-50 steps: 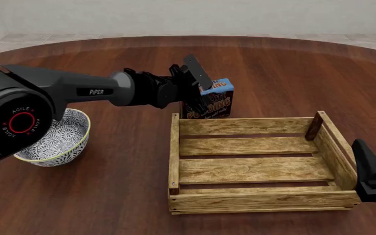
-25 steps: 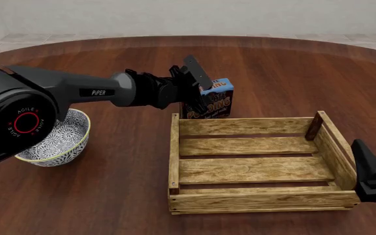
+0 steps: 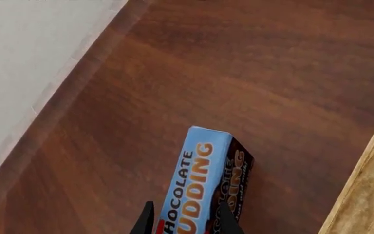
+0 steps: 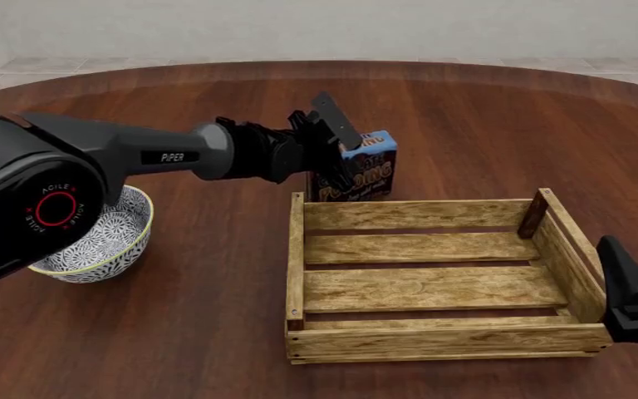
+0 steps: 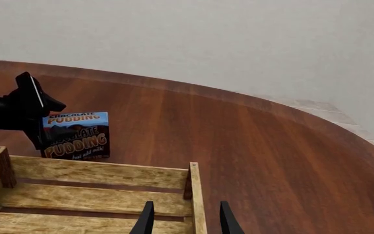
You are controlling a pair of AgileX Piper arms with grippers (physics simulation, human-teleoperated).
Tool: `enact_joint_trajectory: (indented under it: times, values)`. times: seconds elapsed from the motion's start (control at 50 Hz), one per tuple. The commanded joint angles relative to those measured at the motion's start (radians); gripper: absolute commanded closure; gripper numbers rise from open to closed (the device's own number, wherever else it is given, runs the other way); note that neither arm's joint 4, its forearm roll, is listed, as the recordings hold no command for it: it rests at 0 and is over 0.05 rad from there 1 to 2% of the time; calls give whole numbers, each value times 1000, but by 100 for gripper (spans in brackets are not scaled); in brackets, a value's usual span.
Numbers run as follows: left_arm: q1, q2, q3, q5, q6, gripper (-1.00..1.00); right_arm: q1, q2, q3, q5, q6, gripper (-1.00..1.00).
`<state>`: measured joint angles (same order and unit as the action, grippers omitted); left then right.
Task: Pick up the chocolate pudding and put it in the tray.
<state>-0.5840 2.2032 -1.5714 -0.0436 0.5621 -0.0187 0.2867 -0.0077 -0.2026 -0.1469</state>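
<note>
The chocolate pudding [image 4: 365, 170] stands upright on the table just behind the tray's [image 4: 441, 339] far left corner. Its blue top and brown lettered front show in the left wrist view [image 3: 196, 180]. My left gripper [image 4: 336, 162] reaches in from the left and is open, one finger on each side of the carton [image 3: 185, 222]. The right wrist view also shows the pudding [image 5: 76, 135] beyond the tray's far slat [image 5: 99, 173]. My right gripper [image 4: 627, 283] hovers open at the tray's near right corner, holding nothing [image 5: 185, 222].
A blue-and-white patterned bowl [image 4: 97, 237] sits on the table at the left, under my left arm. The tray's wooden edge [image 3: 369, 195] lies close beside the pudding. The round brown table ends at a pale floor behind.
My left arm has crept a little further forward and right toward the pudding. The carton, tray and right gripper have hardly moved.
</note>
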Motion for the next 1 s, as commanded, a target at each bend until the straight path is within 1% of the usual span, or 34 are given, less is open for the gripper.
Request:
enact_joint_trajectory:
  times: [0.02, 0.04, 0.06, 0.08, 0.1, 0.12, 0.14, 0.22, 0.34, 0.5, 0.6, 0.66, 0.68, 0.7, 0.74, 0.8, 0.84, 0.86, 0.88, 0.92, 0.96, 1.0]
  values:
    - [-9, 22, 0, 10, -3, -100, -2, -2, 0, 2, 1, -100]
    - [-9, 22, 0, 10, -3, -100, -2, -2, 0, 2, 1, -100]
    - [-16, 21, 15, 4, 9, 100, -2, -4, 0, 4, 1, -100]
    - [-21, 21, 33, -7, 30, 100, -2, -5, -1, 5, 1, -100]
    - [-12, 23, 17, -1, 17, 100, -2, -5, 0, 4, 2, -100]
    - [-24, 4, 41, -14, 9, 100, -2, -3, 1, 1, 3, -100]
    - [-32, -11, 63, -26, 17, 100, -2, -2, 2, -1, 3, -100]
    - [-26, 6, 46, -12, 22, 100, -2, 2, 5, -7, 3, -100]
    - [-38, -16, 75, -26, 19, 100, -3, -2, 5, -5, 5, -100]
    - [-30, -22, 74, -24, 18, 100, -1, -6, 5, 0, 3, -100]
    - [-25, -50, 101, -37, 39, 100, 0, -7, 6, 0, 2, -100]
    - [-7, -54, 94, -39, 64, 100, 0, -11, 6, 2, 0, -100]
    - [22, -37, 72, -41, 95, 100, 0, -13, 6, 4, 0, -100]
    - [29, -34, 68, -45, 102, 100, 0, -15, 6, 5, 1, -100]
    - [23, -44, 71, -42, 95, 100, 0, -17, 6, 7, 1, -100]
    - [31, -60, 74, -53, 105, 100, 0, -20, 6, 9, 3, -100]
    - [26, -86, 82, -59, 91, 100, 1, -24, 6, 12, 2, -100]
    - [20, -103, 99, -68, 106, 100, 1, -24, 6, 13, 2, -100]
    - [2, -133, 127, -81, 96, 100, 1, -26, 5, 15, 2, -100]
    - [29, -125, 101, -78, 134, 100, 0, -32, 4, 21, 4, -100]
    - [35, -135, 97, -87, 147, 100, 0, -39, 2, 29, 5, -100]
    - [37, -134, 85, -76, 145, 100, 1, -41, 1, 33, 6, -100]
